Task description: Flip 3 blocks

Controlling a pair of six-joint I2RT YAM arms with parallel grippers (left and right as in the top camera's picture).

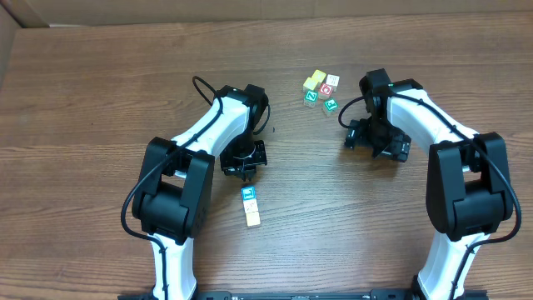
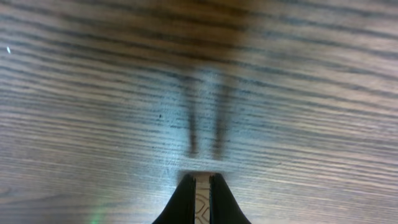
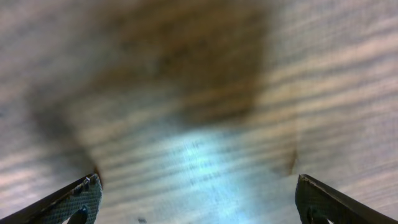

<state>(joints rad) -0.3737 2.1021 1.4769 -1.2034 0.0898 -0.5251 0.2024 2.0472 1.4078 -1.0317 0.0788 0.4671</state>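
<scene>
The 3 blocks sit in a row on the desk, just nearer than the left gripper, which is clenched on nothing. The right gripper is spread wide, off to the right. Prob. no flip going yet; next the left one must open & reach the blue block.

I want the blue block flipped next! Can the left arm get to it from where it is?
Probably yes. The blue block lies on open table close to the left gripper, with nothing between them. Its jaws are shut, so they would have to open first.
</scene>
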